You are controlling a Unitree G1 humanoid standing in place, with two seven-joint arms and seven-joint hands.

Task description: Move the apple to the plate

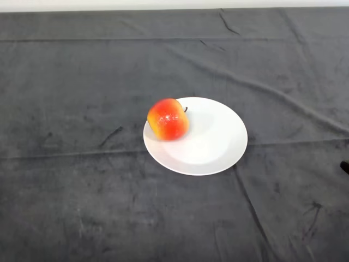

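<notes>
A red and yellow apple (168,118) rests on the left part of a round white plate (212,143) near the middle of the table. Its dark stem points to the right. The apple overlaps the plate's left rim.
The table is covered by a dark grey cloth (82,82) with creases running across it. A pale strip shows along the far edge at the top. A small dark thing (344,166) pokes in at the right edge.
</notes>
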